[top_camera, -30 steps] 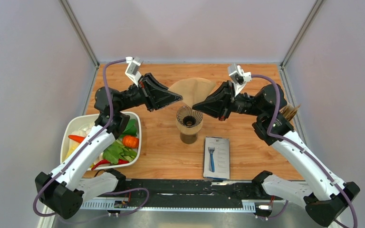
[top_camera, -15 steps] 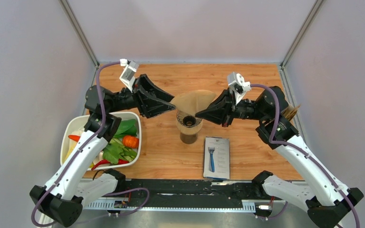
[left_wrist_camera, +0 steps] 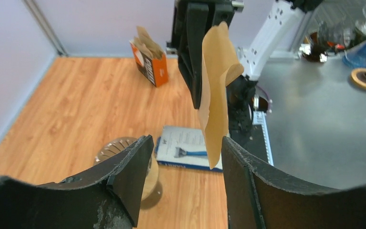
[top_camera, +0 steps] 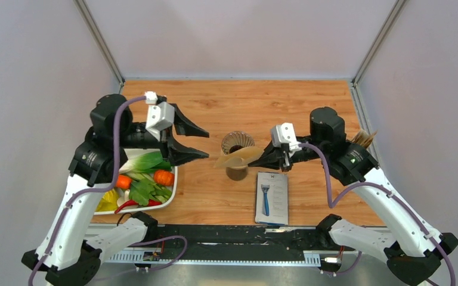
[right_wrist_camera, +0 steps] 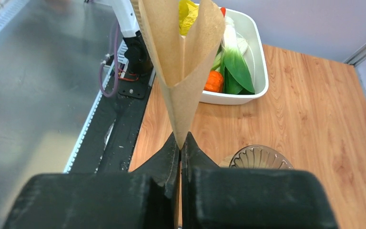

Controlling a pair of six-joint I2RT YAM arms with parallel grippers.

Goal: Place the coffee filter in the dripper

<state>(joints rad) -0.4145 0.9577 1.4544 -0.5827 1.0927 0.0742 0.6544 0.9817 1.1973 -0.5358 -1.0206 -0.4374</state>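
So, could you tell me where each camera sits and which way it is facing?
Top external: above and behind the arms, looking down on the table; both arms, open left pincer, right pincer pinching the filter.
Left wrist: on the left arm, facing right across the table; its two fingers at the bottom.
Right wrist: on the right arm, facing left toward the vegetable tray; its shut fingers.
All three share the filter and the dripper.

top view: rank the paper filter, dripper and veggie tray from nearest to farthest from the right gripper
1. paper filter, pinched in the right gripper
2. dripper, just left of the gripper, mid-table
3. veggie tray, far left
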